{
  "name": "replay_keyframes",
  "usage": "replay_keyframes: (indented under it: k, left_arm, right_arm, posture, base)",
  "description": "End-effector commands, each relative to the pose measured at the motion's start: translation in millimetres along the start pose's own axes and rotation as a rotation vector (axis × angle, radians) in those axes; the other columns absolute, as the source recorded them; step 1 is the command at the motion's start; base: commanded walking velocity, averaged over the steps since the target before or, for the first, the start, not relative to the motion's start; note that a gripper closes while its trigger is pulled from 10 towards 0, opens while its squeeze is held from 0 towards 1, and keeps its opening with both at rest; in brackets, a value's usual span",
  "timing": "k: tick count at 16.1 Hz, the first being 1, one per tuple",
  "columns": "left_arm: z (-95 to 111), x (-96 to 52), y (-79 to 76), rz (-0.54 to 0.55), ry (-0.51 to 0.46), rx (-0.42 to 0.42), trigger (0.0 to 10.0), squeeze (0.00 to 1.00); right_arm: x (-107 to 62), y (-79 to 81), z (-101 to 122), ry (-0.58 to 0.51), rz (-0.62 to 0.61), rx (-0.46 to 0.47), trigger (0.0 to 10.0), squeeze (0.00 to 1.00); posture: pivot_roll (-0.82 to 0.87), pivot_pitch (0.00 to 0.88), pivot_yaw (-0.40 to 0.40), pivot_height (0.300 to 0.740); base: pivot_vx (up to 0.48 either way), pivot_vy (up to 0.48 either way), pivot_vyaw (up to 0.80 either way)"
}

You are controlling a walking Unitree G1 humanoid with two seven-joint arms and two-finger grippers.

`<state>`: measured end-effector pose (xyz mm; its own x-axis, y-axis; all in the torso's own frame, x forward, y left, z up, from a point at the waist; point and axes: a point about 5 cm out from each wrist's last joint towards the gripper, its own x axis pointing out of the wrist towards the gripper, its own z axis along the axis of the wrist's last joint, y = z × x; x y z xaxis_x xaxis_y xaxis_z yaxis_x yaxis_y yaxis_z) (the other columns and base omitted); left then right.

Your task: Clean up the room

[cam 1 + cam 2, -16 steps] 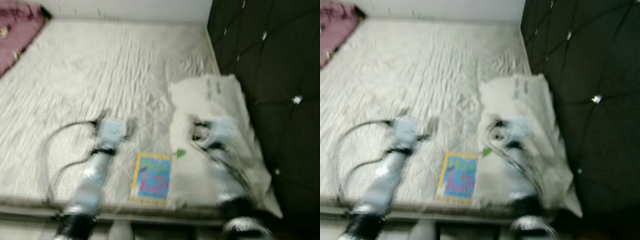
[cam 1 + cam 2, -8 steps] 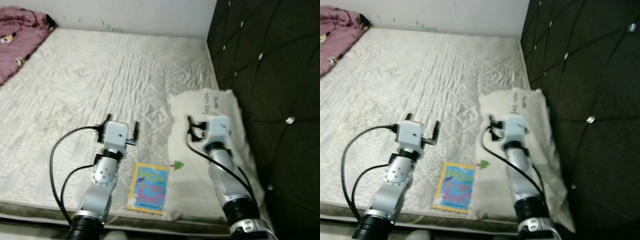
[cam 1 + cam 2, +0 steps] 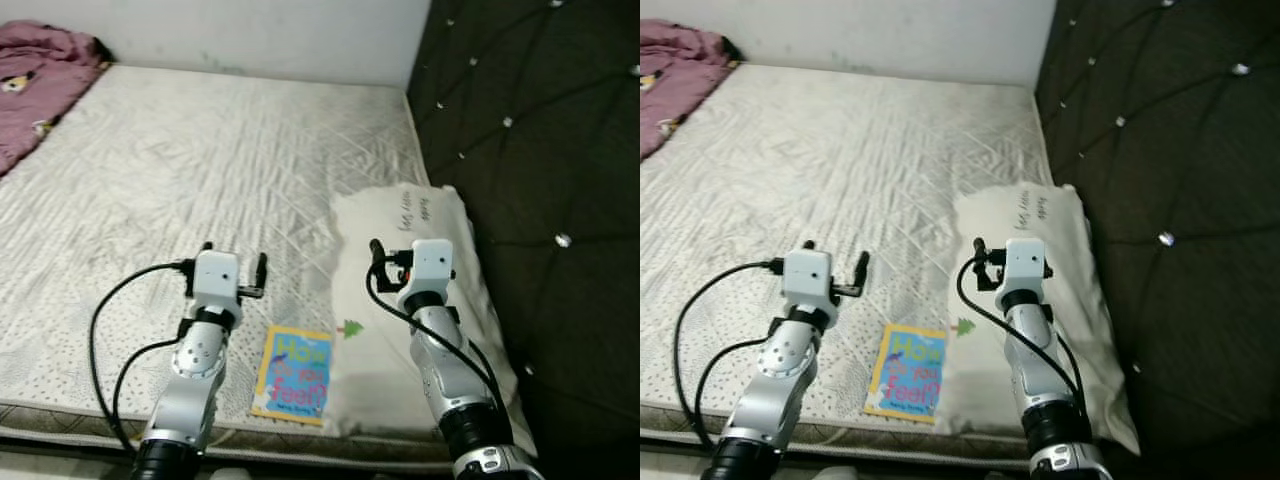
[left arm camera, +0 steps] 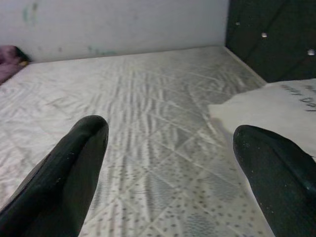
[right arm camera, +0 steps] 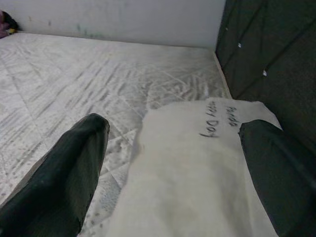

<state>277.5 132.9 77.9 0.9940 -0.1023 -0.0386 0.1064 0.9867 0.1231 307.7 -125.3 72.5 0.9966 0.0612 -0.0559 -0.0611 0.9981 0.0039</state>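
A colourful children's book [image 3: 293, 373] lies flat near the front edge of the white quilted mattress [image 3: 200, 150]. Just right of it rests a white pillow [image 3: 372, 375] with black handwriting on it, lying against the headboard. My left gripper [image 3: 234, 258] hovers open above the bare mattress, a little behind and left of the book. My right gripper [image 5: 175, 127] hovers open over the pillow, with nothing between its fingers [image 5: 74, 163]. In the left wrist view the pillow's edge [image 4: 276, 106] lies beyond the right-hand finger.
A dark tufted headboard [image 3: 540, 150] rises along the right side of the bed. A crumpled maroon blanket [image 3: 35, 75] lies at the far left corner. A pale wall [image 3: 250, 30] closes off the far side.
The picture was blurred a second ago and is sharp now; the view has shifted a little. Both arms have moved a little and both grippers stay open.
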Motion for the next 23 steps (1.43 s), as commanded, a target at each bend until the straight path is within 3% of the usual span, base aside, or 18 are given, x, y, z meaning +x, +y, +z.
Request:
replay_keyframes:
  k: [1,3,10,17,23]
  left_arm:
    - [0.4,-0.5,-1.9,-0.009,0.008,0.0,10.0,0.0]
    - [0.3,-0.7,-1.9,-0.011,0.013,-0.004,10.0,0.0]
    - [1.1,2.1,-2.3,-0.015,0.019,-0.011,10.0,0.0]
    - [-0.1,1.2,-2.4,-0.014,0.027,-0.016,10.0,0.0]
    - [-1.1,2.5,-0.6,-0.013,0.034,-0.01,10.0,0.0]
  right_arm:
    - [-0.9,-4.3,1.6,-0.003,-0.012,0.005,10.0,0.0]
    - [-1.1,-3.7,2.0,-0.002,-0.009,0.003,10.0,0.0]
    - [0.5,-1.3,4.7,-0.008,0.022,-0.037,10.0,0.0]
    - [0.8,-2.2,1.2,0.015,0.012,-0.021,10.0,0.0]
    - [2.0,-0.8,1.3,0.018,0.007,-0.024,10.0,0.0]
  posture:
    - [0.11,0.0,-0.026,0.74]
    - [0.11,0.0,-0.031,0.74]
    - [0.11,0.0,-0.036,0.74]
    - [0.12,0.0,-0.038,0.74]
    - [0.12,0.0,-0.033,0.74]
  base:
    - [0.0,0.0,-0.8]
    - [0.0,0.0,-0.65]
    - [0.0,0.0,0.0]
    - [0.0,0.0,0.0]
    - [0.0,0.274,0.0]
